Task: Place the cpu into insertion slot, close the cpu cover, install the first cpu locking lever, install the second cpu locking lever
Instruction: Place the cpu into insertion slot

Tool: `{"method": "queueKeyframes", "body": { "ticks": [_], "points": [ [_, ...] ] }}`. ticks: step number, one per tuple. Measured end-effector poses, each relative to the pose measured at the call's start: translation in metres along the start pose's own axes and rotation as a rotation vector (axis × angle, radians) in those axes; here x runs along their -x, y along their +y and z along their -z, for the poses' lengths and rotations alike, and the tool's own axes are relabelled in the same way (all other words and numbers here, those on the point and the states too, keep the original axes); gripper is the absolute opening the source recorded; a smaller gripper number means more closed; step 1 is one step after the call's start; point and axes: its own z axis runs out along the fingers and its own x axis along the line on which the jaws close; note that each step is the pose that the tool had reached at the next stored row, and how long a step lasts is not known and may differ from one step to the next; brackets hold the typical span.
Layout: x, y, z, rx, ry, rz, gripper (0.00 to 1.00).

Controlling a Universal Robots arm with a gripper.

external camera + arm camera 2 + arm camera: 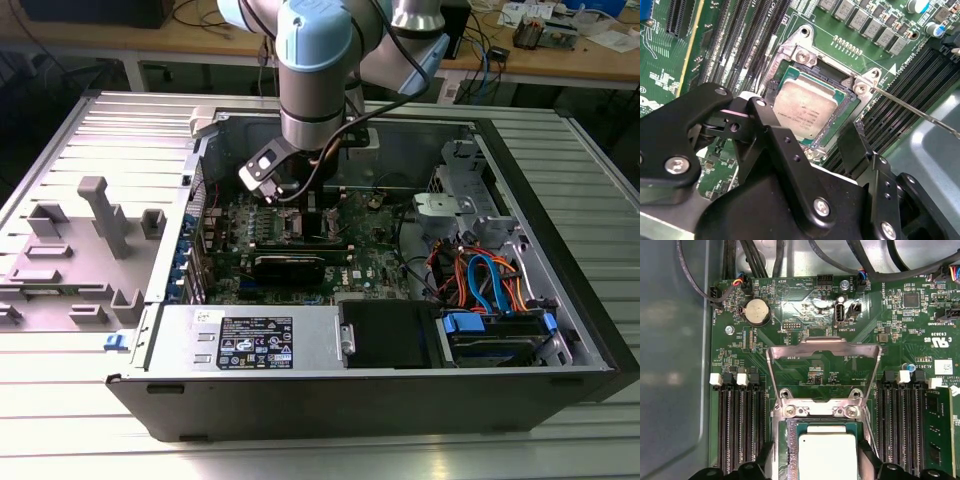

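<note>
- Wide open at the gripper (806,119), straddling the cpu (805,107) without clasping it.
- Seemingly seated flat in the insertion slot (799,54); cannot tell whether fully squared in.
- Hinged up and back at the cpu cover (822,343), apart from the chip.
- Risk of knocking the chip askew with a fingertip (852,145) on any sideways drift, so near its edges; probably bent socket pins from that.
- Risk of snagging the thin locking lever (910,111) jutting past the socket corner.
- Tight sideways between the memory slots (740,425); open room straight up, within the computer case (350,400).
</note>
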Motion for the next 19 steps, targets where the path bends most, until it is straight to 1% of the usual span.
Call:
{"method": "queueKeyframes", "body": {
  "ticks": [5, 8, 12, 19],
  "points": [
    [-0.0034, 0.0, -0.0002, -0.0002, -0.0003, -0.001, 0.75],
    [-0.0034, 0.0004, -0.0009, -0.0001, -0.0006, -0.006, 0.75],
    [-0.0034, 0.004, -0.0017, 0.0003, -0.0005, -0.009, 0.75],
    [-0.0033, 0.0042, -0.0018, 0.0004, -0.0003, -0.01, 0.75]
  ]
}}
